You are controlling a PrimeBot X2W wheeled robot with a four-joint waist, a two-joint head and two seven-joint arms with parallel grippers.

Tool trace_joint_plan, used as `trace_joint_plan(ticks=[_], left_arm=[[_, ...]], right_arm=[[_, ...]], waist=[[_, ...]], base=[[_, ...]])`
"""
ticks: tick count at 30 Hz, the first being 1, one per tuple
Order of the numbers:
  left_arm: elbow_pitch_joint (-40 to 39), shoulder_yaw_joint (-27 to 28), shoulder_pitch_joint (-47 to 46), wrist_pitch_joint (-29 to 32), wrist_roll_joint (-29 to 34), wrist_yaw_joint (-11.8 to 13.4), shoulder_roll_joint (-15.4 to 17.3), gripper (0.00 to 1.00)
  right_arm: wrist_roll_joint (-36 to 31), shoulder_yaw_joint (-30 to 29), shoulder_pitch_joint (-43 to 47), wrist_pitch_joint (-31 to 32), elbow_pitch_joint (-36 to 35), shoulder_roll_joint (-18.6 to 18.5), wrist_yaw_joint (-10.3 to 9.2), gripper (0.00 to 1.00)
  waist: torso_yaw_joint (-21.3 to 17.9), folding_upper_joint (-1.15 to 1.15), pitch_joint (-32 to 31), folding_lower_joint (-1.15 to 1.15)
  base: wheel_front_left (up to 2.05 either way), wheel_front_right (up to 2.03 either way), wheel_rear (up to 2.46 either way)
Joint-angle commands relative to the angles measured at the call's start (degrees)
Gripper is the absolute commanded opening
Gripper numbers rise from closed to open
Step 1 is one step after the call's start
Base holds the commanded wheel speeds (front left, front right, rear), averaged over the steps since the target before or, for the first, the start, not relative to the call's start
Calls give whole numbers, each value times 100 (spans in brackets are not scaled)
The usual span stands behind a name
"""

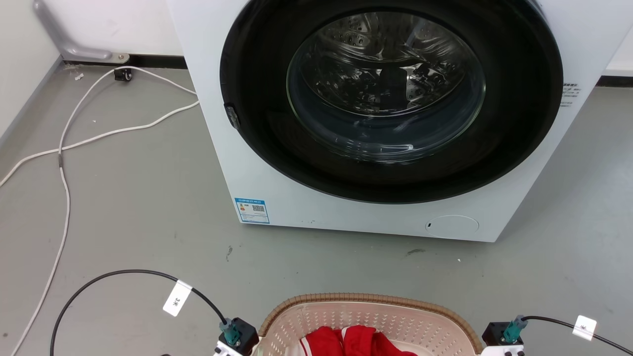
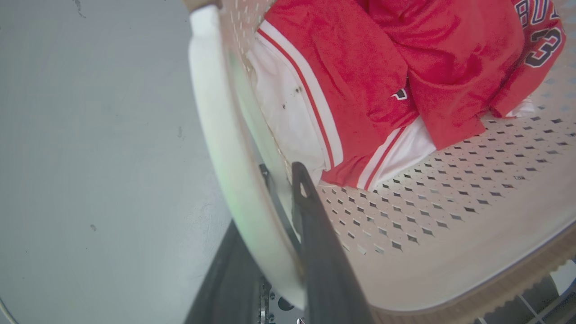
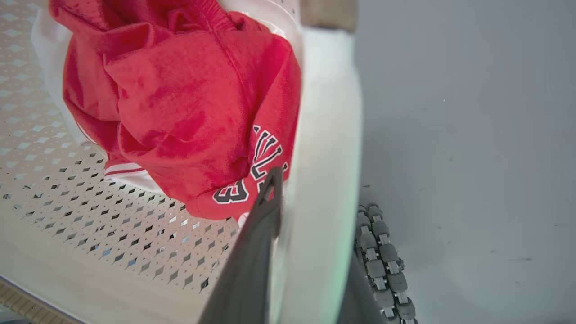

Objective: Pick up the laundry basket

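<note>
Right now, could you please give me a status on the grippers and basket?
Left gripper clamped on basket handle, right gripper likewise. Basket holds red clothes. Washer ahead, apart from basket; nothing blocking.

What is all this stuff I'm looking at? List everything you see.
washing machine: one, white with a round black door, at the back
laundry basket: one, cream with a brown rim, in front of the washer
clothes: one bundle, red and white, inside the basket
white cable: one, on the grey floor, left
black cables: two, white-tagged, at the robot's wrists
left gripper: dark, clamped on the left handle
right gripper: dark, clamped on the right handle
</note>
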Motion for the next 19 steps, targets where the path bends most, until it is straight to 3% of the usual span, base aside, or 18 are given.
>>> trace_joint_plan(ticks=[1, 19], left_arm=[[-95, -52, 43, 24, 24, -50, -72, 0], [-202, -57, -6, 99, 6, -4, -13, 0]], right_arm=[[43, 57, -18, -48, -49, 86, 68, 0], [69, 53, -61, -97, 1, 96, 69, 0]], waist=[[-1, 0, -2, 0], [19, 0, 49, 0]], base=[[0, 0, 0], [0, 0, 0]])
